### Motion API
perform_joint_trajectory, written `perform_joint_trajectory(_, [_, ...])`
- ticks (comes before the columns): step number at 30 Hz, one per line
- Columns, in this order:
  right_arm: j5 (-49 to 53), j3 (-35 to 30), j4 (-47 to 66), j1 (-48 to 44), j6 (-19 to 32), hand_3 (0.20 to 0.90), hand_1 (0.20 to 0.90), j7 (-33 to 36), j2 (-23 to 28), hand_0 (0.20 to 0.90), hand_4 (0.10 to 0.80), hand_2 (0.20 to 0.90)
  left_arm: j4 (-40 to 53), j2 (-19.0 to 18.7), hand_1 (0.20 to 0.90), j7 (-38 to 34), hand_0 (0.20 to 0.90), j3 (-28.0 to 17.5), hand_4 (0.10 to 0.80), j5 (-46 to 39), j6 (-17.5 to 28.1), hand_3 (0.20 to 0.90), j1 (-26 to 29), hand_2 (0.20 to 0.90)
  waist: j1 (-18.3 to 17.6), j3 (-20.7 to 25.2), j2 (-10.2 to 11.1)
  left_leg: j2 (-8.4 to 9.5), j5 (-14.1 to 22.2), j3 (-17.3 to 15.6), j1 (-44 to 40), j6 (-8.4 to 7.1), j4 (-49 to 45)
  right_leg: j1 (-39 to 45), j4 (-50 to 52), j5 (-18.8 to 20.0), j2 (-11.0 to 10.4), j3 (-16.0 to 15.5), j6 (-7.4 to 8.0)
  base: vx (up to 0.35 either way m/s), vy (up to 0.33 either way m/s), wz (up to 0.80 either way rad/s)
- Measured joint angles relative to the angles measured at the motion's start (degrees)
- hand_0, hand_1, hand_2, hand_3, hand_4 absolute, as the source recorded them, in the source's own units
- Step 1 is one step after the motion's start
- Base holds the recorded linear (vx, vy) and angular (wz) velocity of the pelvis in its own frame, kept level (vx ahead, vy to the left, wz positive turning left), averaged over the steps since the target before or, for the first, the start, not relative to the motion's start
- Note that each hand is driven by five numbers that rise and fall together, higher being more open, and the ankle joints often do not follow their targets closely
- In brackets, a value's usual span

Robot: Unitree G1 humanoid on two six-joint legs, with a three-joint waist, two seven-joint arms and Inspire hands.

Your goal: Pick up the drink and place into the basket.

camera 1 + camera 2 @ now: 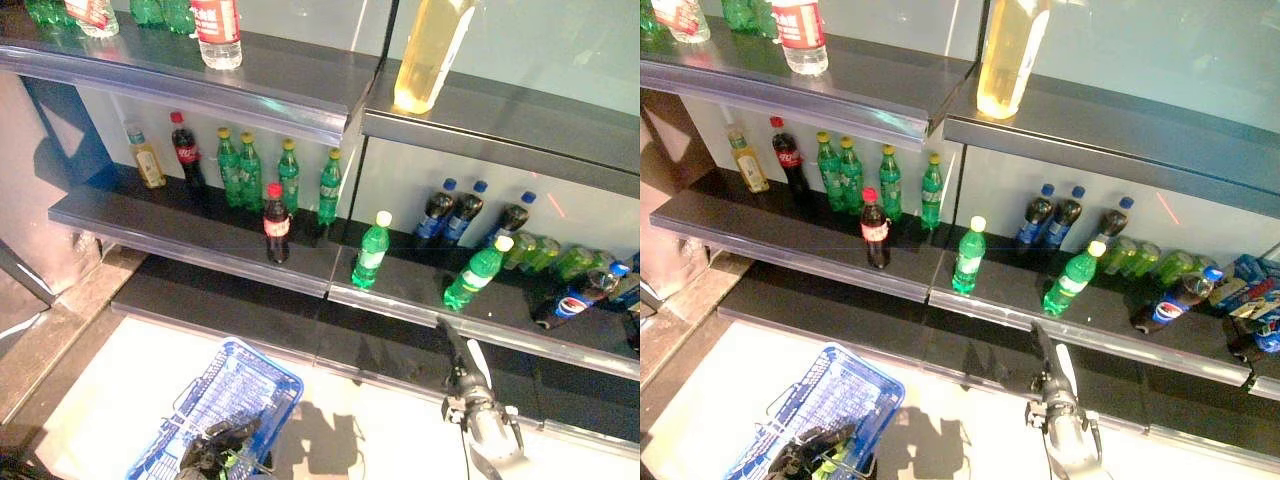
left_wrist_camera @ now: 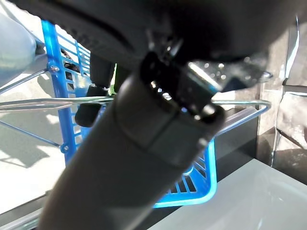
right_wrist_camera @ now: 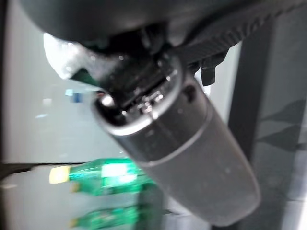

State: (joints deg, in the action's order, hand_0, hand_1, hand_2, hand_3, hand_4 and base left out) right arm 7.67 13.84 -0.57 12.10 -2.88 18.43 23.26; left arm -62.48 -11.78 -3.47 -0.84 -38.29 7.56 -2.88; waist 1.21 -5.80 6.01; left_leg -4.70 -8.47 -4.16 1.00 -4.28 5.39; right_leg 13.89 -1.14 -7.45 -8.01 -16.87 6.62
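I judge nothing is done yet: my left hand (image 1: 215, 448) curls round the blue plastic basket (image 1: 240, 385)'s wire handle, my right hand (image 1: 462, 365), fingers open, reaches toward the green plastic bottle (image 1: 476, 273) on the dark shelf (image 1: 180, 235).

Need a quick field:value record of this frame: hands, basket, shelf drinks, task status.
left hand: dark hand low at the blue plastic basket with wire handles, apparently on a handle; grip unclear
right hand: extended toward the middle shelf, holding nothing visible; fingers open
nearest drink: green plastic bottle with pale yellow cap, upright on the dark middle shelf
other drinks: green bottle with white cap, dark cola bottle with red cap, both upright near the shelf's front
task status: no drink picked yet
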Motion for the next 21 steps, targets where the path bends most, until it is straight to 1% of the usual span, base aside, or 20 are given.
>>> perform_joint_trajectory(4, [-0.02,-0.24,4.63,-0.7,3.56,0.9,0.9,0.34,0.01,0.9,0.8,0.9,-0.02,0.16,0.3,0.05,0.3,0.01,0.1,0.0,0.05,0.2,-0.01,0.3,0.08,-0.22,-0.36,0.04,0.02,0.0,-0.03,0.07,0.0,-0.13,0.29,0.01,-0.1,0.07,0.02,0.007,0.008,0.0])
perform_joint_trajectory(6, [0.27,-0.31,6.88,-1.72,4.4,0.9,0.9,0.79,0.08,0.9,0.8,0.9,-0.06,0.37,0.3,0.14,0.3,0.02,0.1,0.0,0.09,0.2,0.0,0.3,0.06,-0.43,-0.72,0.04,0.03,-0.02,-0.05,0.09,0.0,-0.22,0.4,0.01,-0.16,0.12,0.02,0.05,0.033,-0.03])
perform_joint_trajectory(8, [0.32,-0.3,7.21,-3.18,5.94,0.9,0.9,1.23,0.08,0.9,0.8,0.9,-0.07,0.64,0.3,0.14,0.3,0.02,0.1,0.0,0.16,0.2,0.0,0.3,0.11,-0.49,-0.96,0.03,0.04,-0.07,-0.12,0.08,0.0,-0.21,0.41,0.01,-0.17,0.1,0.02,0.081,0.038,-0.03])
perform_joint_trajectory(14, [1.92,-0.2,7.22,-7.61,6.09,0.9,0.9,2.72,1.29,0.9,0.8,0.9,-0.51,1.68,0.3,0.12,0.3,0.29,0.1,0.0,0.67,0.2,0.07,0.3,1.0,-0.55,-1.82,0.04,0.16,-0.19,-0.17,-0.09,-0.03,-0.23,0.98,0.01,-0.17,-0.01,0.02,0.094,0.042,0.01])
perform_joint_trajectory(16, [3.14,-0.13,7.22,-8.18,6.06,0.9,0.9,4.27,2.56,0.9,0.8,0.9,-0.57,2.56,0.3,-0.02,0.3,0.49,0.1,0.0,0.9,0.2,0.14,0.3,1.89,-1.06,-2.76,-0.07,0.11,0.04,-0.05,0.06,-0.43,-1.0,2.74,-0.1,-0.15,-0.14,-0.15,0.045,0.065,0.07])
perform_joint_trajectory(18, [3.81,0.1,7.13,-9.67,6.05,0.9,0.9,6.07,4.12,0.9,0.8,0.9,-0.53,3.87,0.3,0.1,0.3,0.99,0.1,-0.08,1.99,0.2,0.53,0.3,2.09,-2.19,-4.34,0.01,-0.19,0.58,0.71,0.64,-1.42,-3.27,6.91,-0.54,-0.27,-0.21,-0.71,-0.033,0.072,0.16])
perform_joint_trajectory(19, [3.97,0.2,7.04,-10.85,6.05,0.9,0.9,7.63,4.78,0.9,0.8,0.9,-0.46,4.66,0.3,0.14,0.3,1.7,0.1,-0.25,2.66,0.2,1.19,0.3,2.09,-2.98,-5.49,0.15,-0.13,1.6,2.34,0.85,-3.08,-5.47,10.45,-1.12,-0.41,-0.29,-0.82,-0.045,0.065,0.16])
perform_joint_trajectory(21, [4.27,0.23,6.78,-12.83,6.06,0.9,0.9,9.24,5.55,0.9,0.8,0.9,0.4,4.79,0.3,0.42,0.3,3.13,0.1,-0.31,3.01,0.2,2.27,0.3,2.2,-4.53,-6.24,0.59,0.14,1.8,4.1,1.25,-4.85,-7.54,13.85,-2.38,-1.45,-0.3,-0.77,-0.037,0.068,0.19])
